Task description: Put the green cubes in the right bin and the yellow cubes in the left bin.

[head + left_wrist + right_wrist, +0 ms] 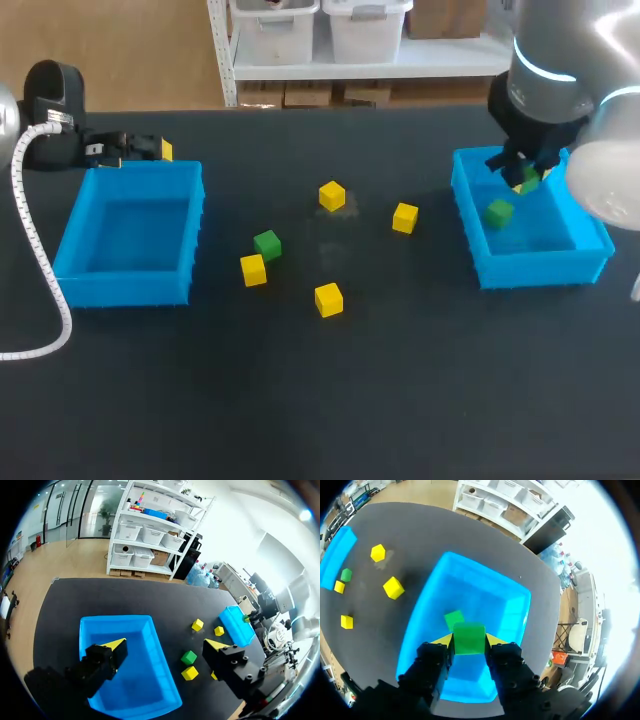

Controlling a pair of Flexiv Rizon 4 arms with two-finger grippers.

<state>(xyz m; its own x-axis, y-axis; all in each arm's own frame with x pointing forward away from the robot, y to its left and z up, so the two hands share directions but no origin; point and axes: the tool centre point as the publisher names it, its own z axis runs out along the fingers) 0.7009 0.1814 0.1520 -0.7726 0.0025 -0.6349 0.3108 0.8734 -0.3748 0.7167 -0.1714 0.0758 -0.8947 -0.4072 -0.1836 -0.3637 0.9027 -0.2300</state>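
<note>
My right gripper [469, 641] [526, 178] hangs over the right blue bin [470, 205] [510, 595], shut on a green cube [469, 638]. Another green cube [500, 212] [454, 619] lies inside that bin. On the table between the bins lie one green cube [267, 243] [188, 657] and several yellow cubes [332, 195] [405, 217] [253, 269] [328, 299]. My left gripper [165, 650] [150, 149] stands open above the far edge of the left blue bin [125, 285] [150, 645], which holds nothing I can see.
A white corrugated cable [40, 270] trails from the left arm along the table's left side. The two bins flank the loose cubes in the middle; the near half of the dark table [330, 400] has nothing on it.
</note>
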